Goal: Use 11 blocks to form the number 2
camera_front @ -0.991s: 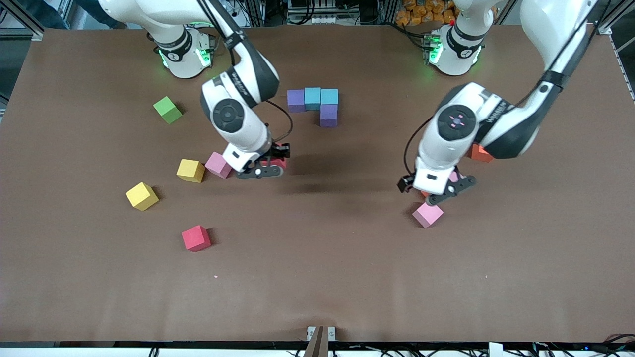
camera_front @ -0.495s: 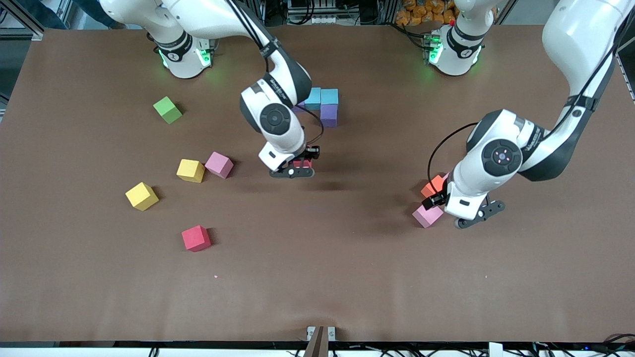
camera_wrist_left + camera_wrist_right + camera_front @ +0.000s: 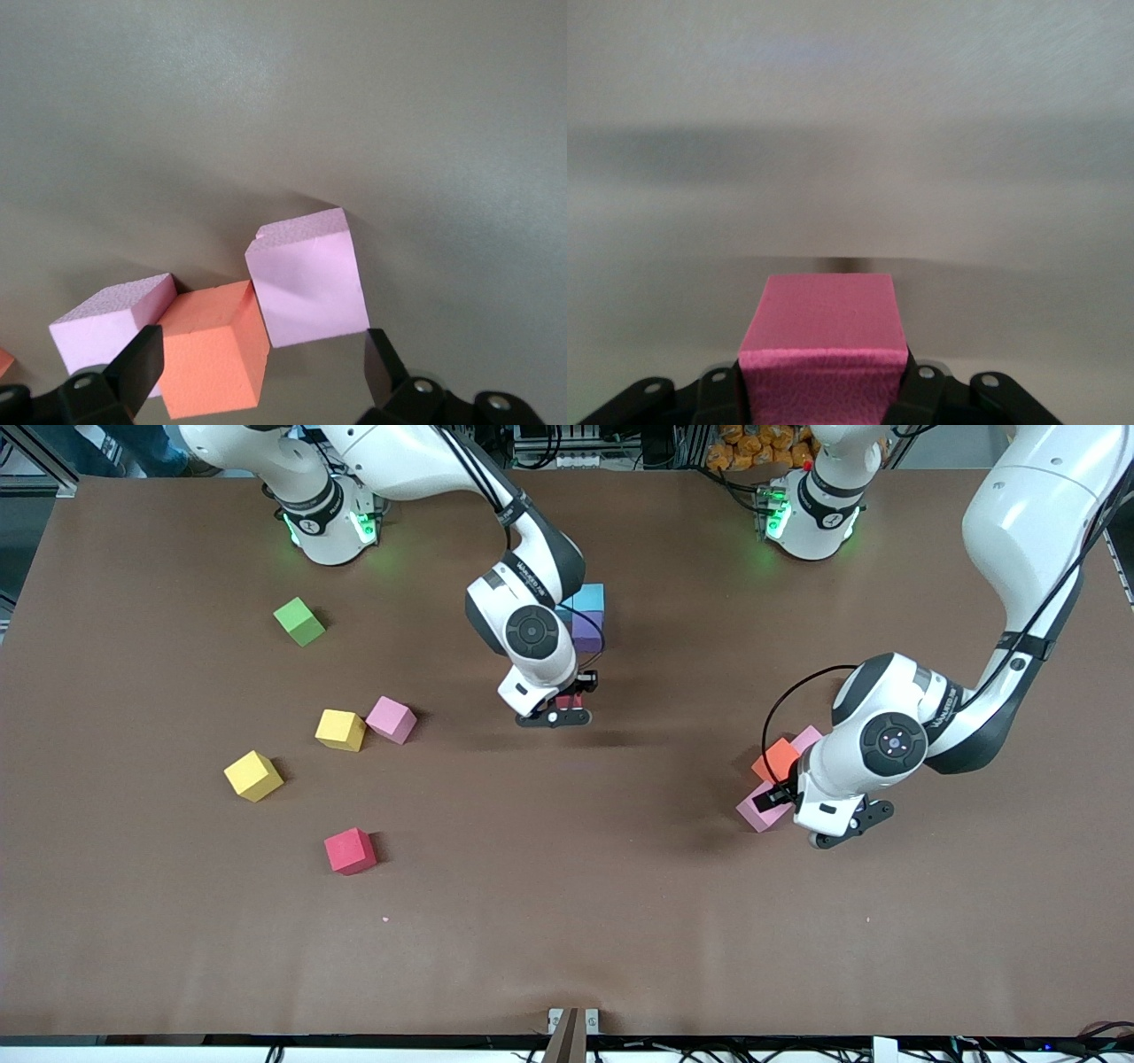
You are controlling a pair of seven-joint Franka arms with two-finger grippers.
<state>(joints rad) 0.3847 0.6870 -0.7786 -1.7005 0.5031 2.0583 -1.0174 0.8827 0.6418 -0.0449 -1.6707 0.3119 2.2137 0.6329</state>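
Right tool [image 3: 556,713] clamps a red block [image 3: 824,350], over the worktop [image 3: 567,921] at six o'clock of the started number 2 [image 3: 586,615], likely to extend it. Left tool [image 3: 840,828], fingers apart, hangs over pink blocks [image 3: 306,279] and an orange block [image 3: 217,359]. No containers visible.

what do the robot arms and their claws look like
Both arms are glossy white with dark grey joint bands and round dark caps at the wrist. Each base glows green, and a thin black cable loops beside each wrist. The left claw and the right claw are black, with screw-fastened fingers.
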